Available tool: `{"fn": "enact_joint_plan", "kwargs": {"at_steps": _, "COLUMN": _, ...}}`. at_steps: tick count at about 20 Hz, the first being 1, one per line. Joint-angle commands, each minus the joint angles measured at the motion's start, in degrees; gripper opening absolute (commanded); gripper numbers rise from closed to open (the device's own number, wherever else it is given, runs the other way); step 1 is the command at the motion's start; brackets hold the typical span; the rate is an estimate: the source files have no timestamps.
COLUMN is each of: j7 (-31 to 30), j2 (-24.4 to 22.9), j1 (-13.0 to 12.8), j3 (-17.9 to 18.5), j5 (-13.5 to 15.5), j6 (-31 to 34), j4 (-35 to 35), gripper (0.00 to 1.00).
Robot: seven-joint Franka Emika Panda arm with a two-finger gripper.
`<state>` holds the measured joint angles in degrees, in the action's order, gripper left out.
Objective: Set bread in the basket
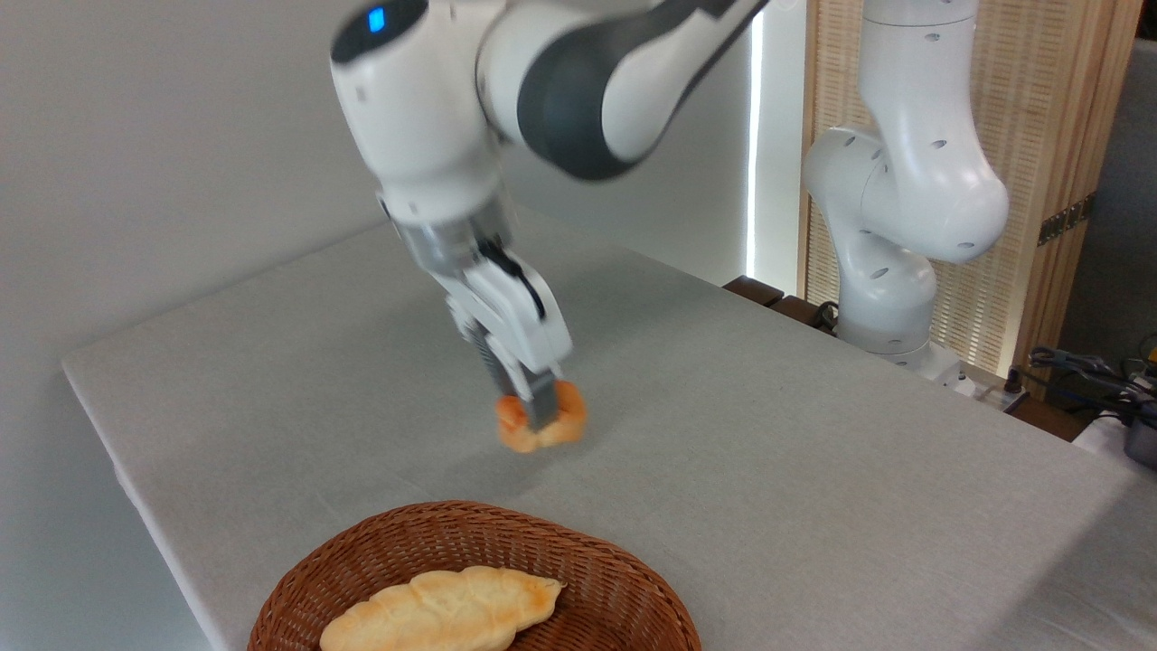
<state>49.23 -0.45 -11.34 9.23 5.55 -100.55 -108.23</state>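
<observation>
The bread (565, 422), a small orange-golden bun, hangs a little above the grey table, pinched between the fingers of my gripper (540, 418), which is shut on it. One dark finger (540, 407) crosses the bun's front. The arm and bun look motion-blurred. The basket (362, 551), round brown wicker, stands at the table's near edge, below and slightly left of the bun.
A pale elongated loaf (443, 610) lies inside the basket. The table's left edge (117, 452) runs close to the basket. The arm's white base (895, 217) stands at the back right, with cables and gear (1103, 380) beyond the table's right side.
</observation>
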Motion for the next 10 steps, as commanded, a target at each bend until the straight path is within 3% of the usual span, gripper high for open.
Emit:
{"fn": "enact_joint_plan", "kwargs": {"at_steps": 1, "j7": 0.25, "j2": 0.09, "j1": 0.79, "j3": 1.75, "j5": -0.63, "j6": -7.17, "j4": 2.32, "gripper": 0.45}}
{"fn": "enact_joint_plan", "kwargs": {"at_steps": 5, "j7": 0.42, "j2": 1.41, "j1": 1.05, "j3": 2.72, "j5": -0.80, "j6": -19.21, "j4": 2.23, "gripper": 0.56}}
{"fn": "enact_joint_plan", "kwargs": {"at_steps": 6, "j7": 0.51, "j2": 1.76, "j1": 1.14, "j3": 3.16, "j5": -0.80, "j6": -21.24, "j4": 2.23, "gripper": 0.65}}
{"fn": "enact_joint_plan", "kwargs": {"at_steps": 8, "j7": 0.51, "j2": 2.99, "j1": 1.14, "j3": 4.21, "j5": -0.80, "j6": -25.81, "j4": 2.23, "gripper": 0.97}}
{"fn": "enact_joint_plan", "kwargs": {"at_steps": 10, "j7": 0.51, "j2": 3.78, "j1": 1.14, "j3": 4.30, "j5": -0.80, "j6": -28.20, "j4": 2.23, "gripper": 1.00}}
